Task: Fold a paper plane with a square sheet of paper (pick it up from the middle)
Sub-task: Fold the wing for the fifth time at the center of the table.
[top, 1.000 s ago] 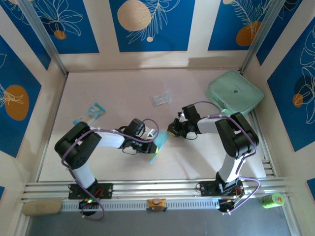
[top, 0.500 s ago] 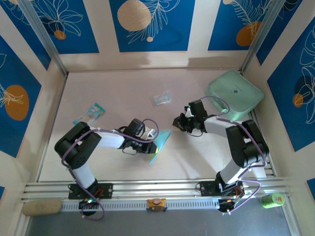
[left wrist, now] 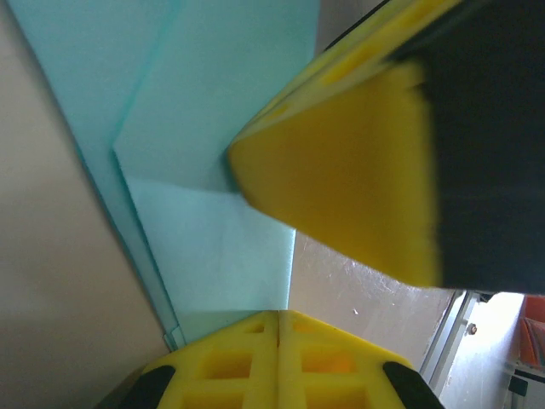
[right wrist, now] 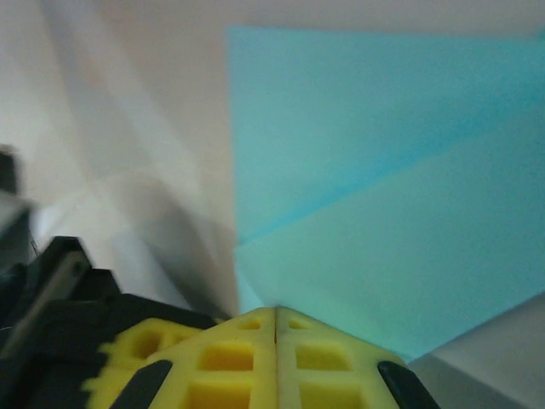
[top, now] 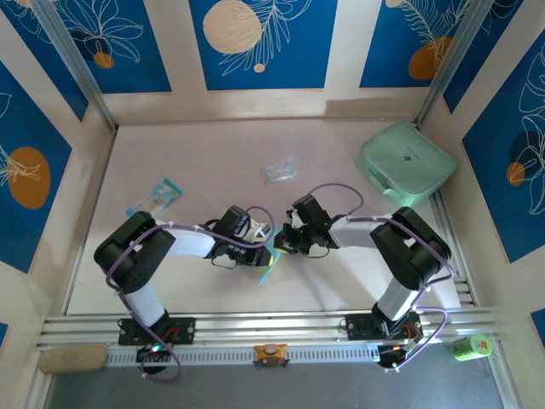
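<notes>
Elbows bent, left gripper (top: 267, 249) and right gripper (top: 280, 244) meet over paper (top: 266, 272).

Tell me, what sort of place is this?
Most likely a robotics test booth, not a home or factory: a left arm and a right arm are bolted to a metal rail at the table edge, blue patterned panels wall it in, and the props include a mint-green case and folded light-blue paper.

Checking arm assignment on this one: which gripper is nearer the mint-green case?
Right. The right gripper is at the paper, to the near-left of the case. The left gripper is beside it, one step farther left of the case.
</notes>
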You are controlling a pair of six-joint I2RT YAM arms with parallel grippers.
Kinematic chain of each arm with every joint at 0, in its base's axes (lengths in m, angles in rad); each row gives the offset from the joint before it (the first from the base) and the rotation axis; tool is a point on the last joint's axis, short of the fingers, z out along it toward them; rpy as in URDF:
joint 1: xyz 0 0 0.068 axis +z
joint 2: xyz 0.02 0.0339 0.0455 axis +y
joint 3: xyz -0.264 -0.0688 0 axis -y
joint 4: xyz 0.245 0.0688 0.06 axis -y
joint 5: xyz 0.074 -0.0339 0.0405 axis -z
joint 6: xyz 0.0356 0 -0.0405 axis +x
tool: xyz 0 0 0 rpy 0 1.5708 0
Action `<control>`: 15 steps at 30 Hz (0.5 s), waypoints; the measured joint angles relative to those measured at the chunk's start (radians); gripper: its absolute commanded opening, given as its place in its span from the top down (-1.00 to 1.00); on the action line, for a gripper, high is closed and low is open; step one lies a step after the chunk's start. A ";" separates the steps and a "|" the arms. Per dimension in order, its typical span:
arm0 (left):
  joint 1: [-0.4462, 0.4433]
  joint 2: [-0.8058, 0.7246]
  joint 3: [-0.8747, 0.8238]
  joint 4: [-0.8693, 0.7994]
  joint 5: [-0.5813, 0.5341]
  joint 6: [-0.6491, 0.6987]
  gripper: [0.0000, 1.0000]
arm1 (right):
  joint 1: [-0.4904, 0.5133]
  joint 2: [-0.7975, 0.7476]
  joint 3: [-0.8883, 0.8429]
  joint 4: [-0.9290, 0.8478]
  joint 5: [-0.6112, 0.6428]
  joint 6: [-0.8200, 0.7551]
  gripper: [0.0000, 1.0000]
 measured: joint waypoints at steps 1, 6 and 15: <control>0.000 -0.001 -0.001 0.000 0.000 0.000 1.00 | 0.000 0.008 -0.007 0.014 -0.006 0.006 0.93; 0.000 -0.026 -0.019 -0.006 -0.005 -0.008 0.98 | -0.008 0.014 -0.016 0.048 -0.016 0.021 0.94; -0.010 -0.117 -0.066 -0.051 0.015 -0.042 0.92 | -0.018 0.018 -0.018 0.060 -0.020 0.023 0.94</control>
